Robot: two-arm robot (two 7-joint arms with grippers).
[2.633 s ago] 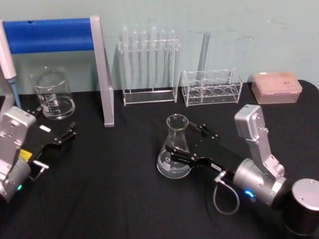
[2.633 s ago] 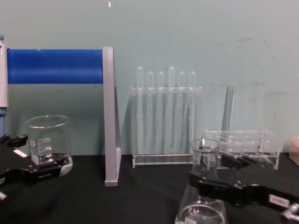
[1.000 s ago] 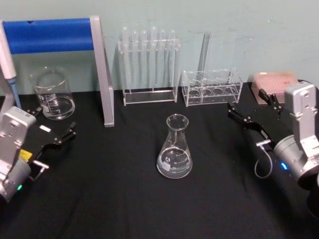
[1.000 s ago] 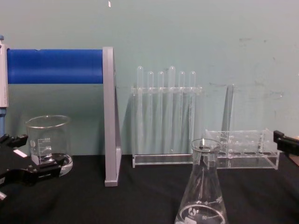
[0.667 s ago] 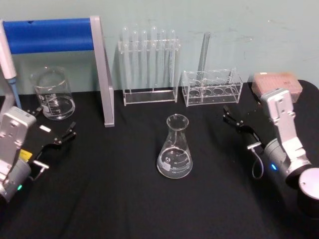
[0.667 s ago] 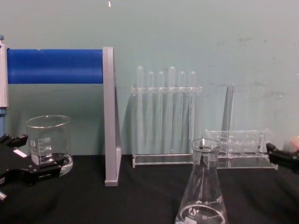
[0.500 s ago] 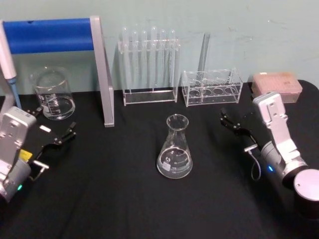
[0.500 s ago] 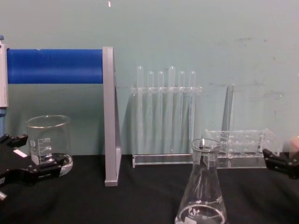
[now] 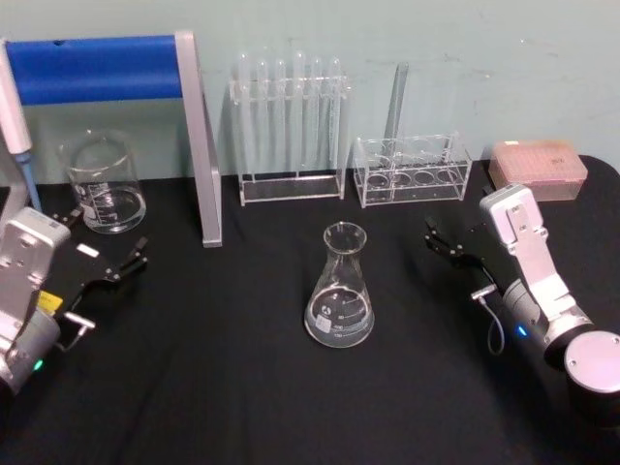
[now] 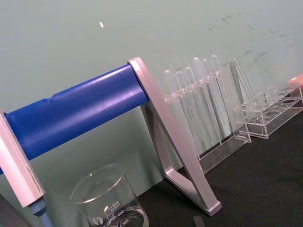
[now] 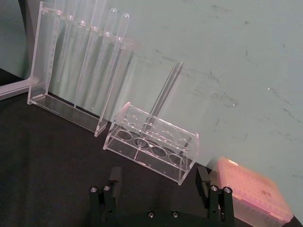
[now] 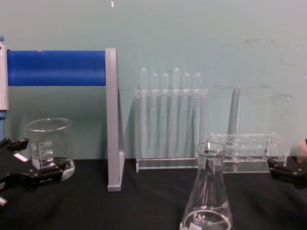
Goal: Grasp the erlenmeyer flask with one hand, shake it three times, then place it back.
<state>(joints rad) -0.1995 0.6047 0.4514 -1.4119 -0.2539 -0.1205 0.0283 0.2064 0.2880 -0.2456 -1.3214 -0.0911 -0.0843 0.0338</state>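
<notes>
While flask [image 9: 340, 287] stands free, right end effector [image 9: 449, 240] prob. open

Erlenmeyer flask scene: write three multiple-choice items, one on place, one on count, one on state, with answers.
1. Where is the erlenmeyer flask?
A. in the right pincer
B. on the black table
C. in the tall rack

2. How many test tubes stand in the low rack?
A. one
B. three
C. none

3. What is the right pincer doing?
A. clamping the flask
B. open, apart from the flask
C. holding the beaker

Answers: 1 B, it stands upright and free; 2 A, a single test tube rises there; 3 B, its fingers are spread with nothing between.
</notes>
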